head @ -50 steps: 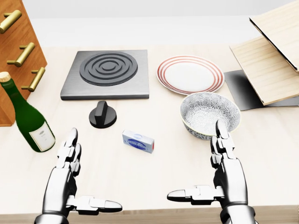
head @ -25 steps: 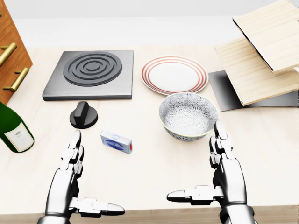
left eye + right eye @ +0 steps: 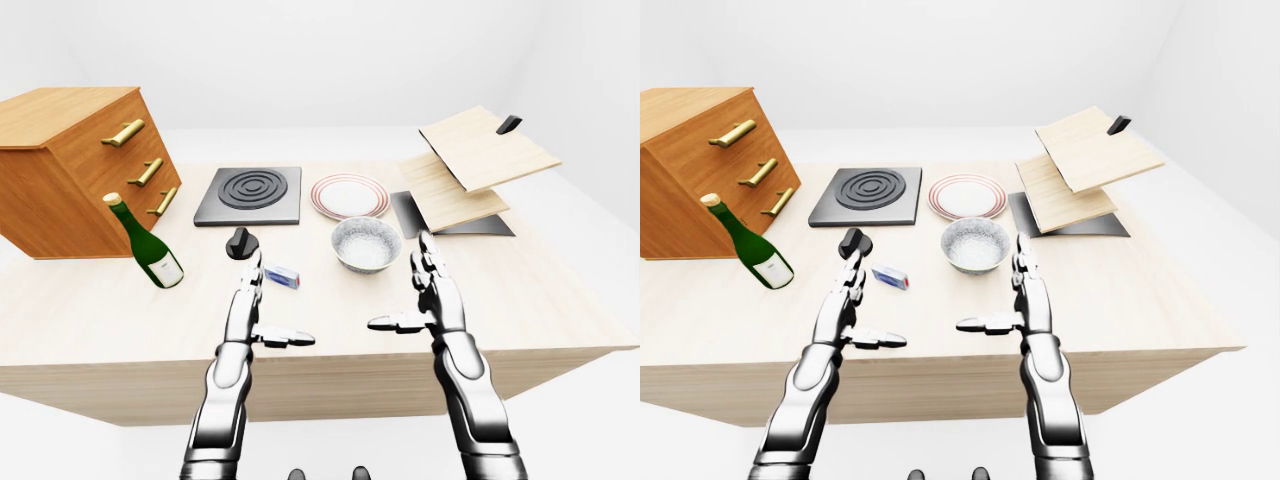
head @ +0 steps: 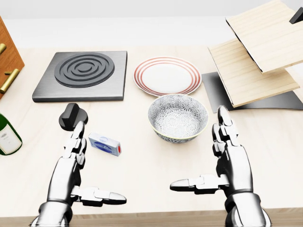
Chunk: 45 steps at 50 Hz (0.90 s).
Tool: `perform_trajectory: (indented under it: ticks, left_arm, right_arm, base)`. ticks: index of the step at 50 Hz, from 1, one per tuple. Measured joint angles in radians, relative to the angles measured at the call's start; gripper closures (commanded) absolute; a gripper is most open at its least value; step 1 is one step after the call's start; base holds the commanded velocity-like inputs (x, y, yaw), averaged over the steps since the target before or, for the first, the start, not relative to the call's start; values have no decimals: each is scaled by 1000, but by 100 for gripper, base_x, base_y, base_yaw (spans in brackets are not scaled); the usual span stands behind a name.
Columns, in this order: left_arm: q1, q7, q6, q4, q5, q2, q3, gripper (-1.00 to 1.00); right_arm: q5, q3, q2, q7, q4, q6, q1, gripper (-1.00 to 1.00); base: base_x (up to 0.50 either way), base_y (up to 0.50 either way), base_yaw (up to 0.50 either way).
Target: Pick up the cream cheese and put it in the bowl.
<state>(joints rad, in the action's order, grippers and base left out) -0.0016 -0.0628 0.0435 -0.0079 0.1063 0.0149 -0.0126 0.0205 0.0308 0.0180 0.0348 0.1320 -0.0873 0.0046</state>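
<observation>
On the pale wooden table (image 4: 156,165), low and left of centre in my head view, the cream cheese box (image 4: 104,144) lies flat, blue and white with a red end, touching nothing. My left hand (image 4: 71,175) stands just beside it at about its 8 o'clock, fingers (image 4: 75,142) stretched straight up the picture and thumb out sideways, released and holding nothing; the fingertips sit close to the box's left end, but I cannot tell whether they touch it. At 2 o'clock from the box, near but apart, sits the patterned bowl (image 4: 178,118), upright. My right hand (image 4: 227,170) is at the bowl's 4 o'clock, also spread flat with the thumb pointing left, gripping nothing, its fingertips just short of the bowl's rim. A black knob (image 4: 72,117) stands at the box's 11 o'clock, right above my left fingertips. Beyond it lies the grey hotplate (image 4: 80,75) with dark rings, and at its 3 o'clock a white plate (image 4: 166,75) with red rim stripes, directly at 12 o'clock from the bowl. Wooden boards (image 4: 258,52) rest tilted over a dark mat (image 4: 222,94) at the upper right. A green bottle (image 3: 145,242) leans beside a wooden drawer chest (image 3: 75,165) at the left in the left-eye view.
</observation>
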Motion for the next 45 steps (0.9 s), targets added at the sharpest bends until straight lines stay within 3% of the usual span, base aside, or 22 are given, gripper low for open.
perform_trajectory:
  ticks: [3, 23, 33, 45]
  left_arm:
    - [-56, 0, 44, 15, -8, 7, 13, -100]
    - [-389, 26, 44, 119, -42, 60, 63, -100]
    - [-388, -12, 44, 47, -22, 67, 55, -100]
    - [-367, -42, 44, 41, -25, 64, 59, -100]
  right_arm:
    - [10, 9, 7, 5, 17, 0, -33, -100]
    - [61, 43, 45, -16, -25, 0, -276, -100]
    - [64, 44, 51, -25, -34, 0, -299, -100]
    - [66, 44, 51, -21, -30, 0, -298, -100]
  base:
    - [0, 0, 0]
    - [0, 0, 0]
    - [6, 0, 0]
    - [49, 0, 0]
